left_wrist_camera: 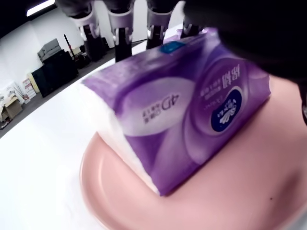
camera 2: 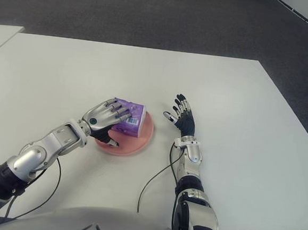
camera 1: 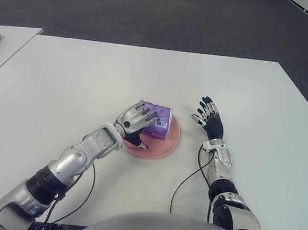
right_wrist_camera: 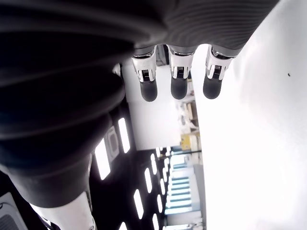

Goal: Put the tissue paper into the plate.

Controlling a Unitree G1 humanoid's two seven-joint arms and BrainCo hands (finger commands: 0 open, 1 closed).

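- Open over the purple tissue pack [camera 1: 161, 121], the left hand [camera 1: 137, 120] extends its fingers [left_wrist_camera: 120, 36] over the pack's top.
- Pack sits on the pink plate [camera 1: 165, 147], its lower edge touching the plate's surface.
- Plate lies near the middle of the white desk [camera 1: 82, 82], toward the near edge.
- Right hand [camera 1: 209, 119] shows just right of the plate, fingers spread, holding nothing.

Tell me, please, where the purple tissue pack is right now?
The purple plastic tissue pack sits on the round pink plate near the table's centre, under the open left robot hand, left of the right robot hand.
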